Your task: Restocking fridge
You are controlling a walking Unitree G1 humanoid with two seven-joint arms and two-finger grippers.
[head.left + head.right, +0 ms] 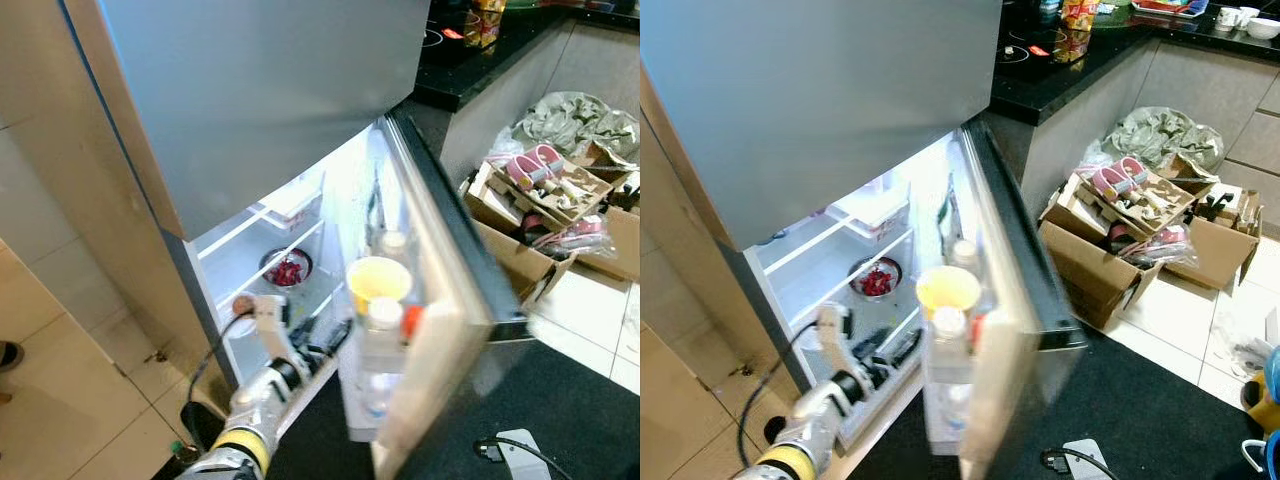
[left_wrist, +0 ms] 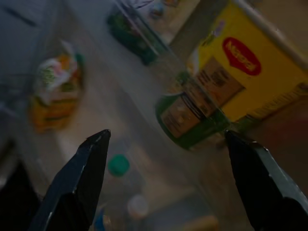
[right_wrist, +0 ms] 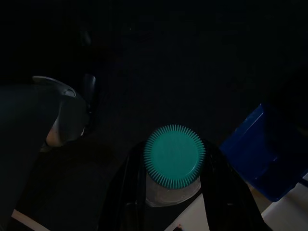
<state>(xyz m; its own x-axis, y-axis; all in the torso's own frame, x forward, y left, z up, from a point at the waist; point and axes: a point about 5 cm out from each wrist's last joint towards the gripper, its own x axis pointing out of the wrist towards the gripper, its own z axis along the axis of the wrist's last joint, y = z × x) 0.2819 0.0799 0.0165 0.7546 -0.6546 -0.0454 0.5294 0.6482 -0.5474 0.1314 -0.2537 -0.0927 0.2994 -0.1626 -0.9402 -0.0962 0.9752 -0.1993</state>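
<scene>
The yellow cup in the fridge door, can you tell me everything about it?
The round yellow cup looks like plastic and stands upright with its wide open mouth facing up. It sits in the shelf of the open fridge door, among clear bottles: a white-capped bottle stands just in front of it and another pale-topped one behind it. The inside looks pale yellow; whether anything is in it cannot be told. No gripper touches it; the left gripper reaches into the fridge beside the door.
</scene>
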